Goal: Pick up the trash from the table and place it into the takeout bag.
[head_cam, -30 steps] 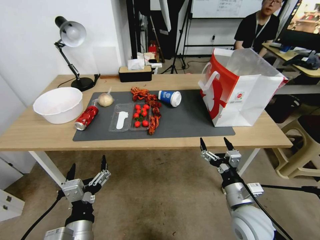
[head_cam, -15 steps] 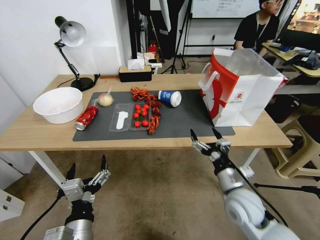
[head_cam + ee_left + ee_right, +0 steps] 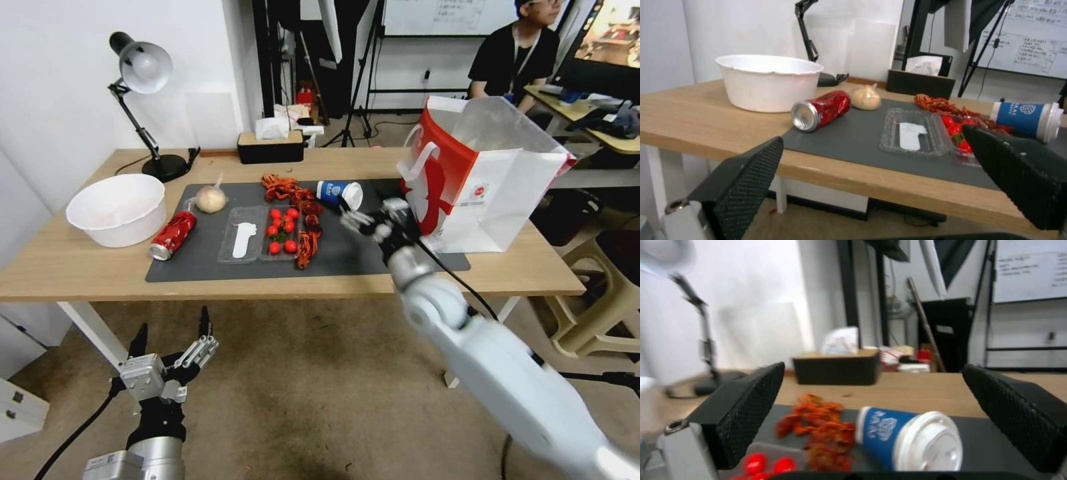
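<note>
Two grippers in play, but really just one doing anything. The right gripper (image 3: 365, 217) is out over the dark grey mat (image 3: 373, 247) near its far edge, fingers spread wide and empty, lined up on the blue-and-white paper cup with a white lid (image 3: 339, 195). That cup lies on its side with the lid facing the arm, which I'd guess is why the approach is low and level rather than from above; in the right wrist view the cup (image 3: 907, 440) sits neatly between the two black pads (image 3: 744, 406).

The big white takeout bag with red side panels (image 3: 490, 200) stands open-topped at the right end of the light-wood table (image 3: 73, 267), just beside the cup, so the carry looks short.

Rest of the litter is untouched: crushed red can (image 3: 172, 235) near the mat's left edge, bagged beige bun (image 3: 211, 199) at its far left corner.

The left gripper (image 3: 170, 340) hangs below the table's near edge, fingers apart, holding nothing.
</note>
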### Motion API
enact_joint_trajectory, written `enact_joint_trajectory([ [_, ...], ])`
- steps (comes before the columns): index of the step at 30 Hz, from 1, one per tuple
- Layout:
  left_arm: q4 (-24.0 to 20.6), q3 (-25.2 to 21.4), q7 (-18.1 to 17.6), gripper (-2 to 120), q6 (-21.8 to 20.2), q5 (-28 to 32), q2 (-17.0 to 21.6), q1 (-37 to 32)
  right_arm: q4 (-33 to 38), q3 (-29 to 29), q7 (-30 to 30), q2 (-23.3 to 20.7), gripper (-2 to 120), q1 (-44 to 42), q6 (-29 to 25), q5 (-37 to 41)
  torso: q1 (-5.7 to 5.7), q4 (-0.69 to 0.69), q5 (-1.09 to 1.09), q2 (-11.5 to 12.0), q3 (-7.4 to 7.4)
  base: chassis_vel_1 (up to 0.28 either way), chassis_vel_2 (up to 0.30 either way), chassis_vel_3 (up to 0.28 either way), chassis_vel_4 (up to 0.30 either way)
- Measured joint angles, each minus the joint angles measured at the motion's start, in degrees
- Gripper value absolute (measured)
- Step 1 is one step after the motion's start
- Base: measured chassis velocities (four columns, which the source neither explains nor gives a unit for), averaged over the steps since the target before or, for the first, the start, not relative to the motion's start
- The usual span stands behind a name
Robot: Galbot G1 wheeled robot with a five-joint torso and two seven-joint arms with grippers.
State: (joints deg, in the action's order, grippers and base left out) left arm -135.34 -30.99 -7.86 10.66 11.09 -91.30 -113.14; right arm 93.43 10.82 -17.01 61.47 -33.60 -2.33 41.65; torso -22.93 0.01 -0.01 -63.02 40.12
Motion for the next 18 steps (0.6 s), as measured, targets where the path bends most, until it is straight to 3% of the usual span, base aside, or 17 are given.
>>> enact_joint_trajectory([
  [3,0.1,0.0,0.0,100,0.0,0.0,0.1,0.4,-6.8,2.4,-2.4,2.5,100,6.1,2.8,0.0,0.00,-0.02,-0.01,0.0,0.00,0.000,0.000,0.000,0.000],
  [9,0.2,0.1,0.0,100,-0.1,0.0,0.1,0.7,-14.1,3.9,-2.4,5.0,100,11.6,5.9,0.5,0.00,-0.01,0.00,0.0,0.00,0.000,0.000,0.000,0.000],
  [18,0.0,0.1,0.0,100,0.0,0.0,0.1,0.5,-22.1,4.3,4.2,7.5,100,16.0,10.9,-0.5,0.01,-0.01,0.01,0.0,0.00,0.000,0.000,0.000,0.000],
])
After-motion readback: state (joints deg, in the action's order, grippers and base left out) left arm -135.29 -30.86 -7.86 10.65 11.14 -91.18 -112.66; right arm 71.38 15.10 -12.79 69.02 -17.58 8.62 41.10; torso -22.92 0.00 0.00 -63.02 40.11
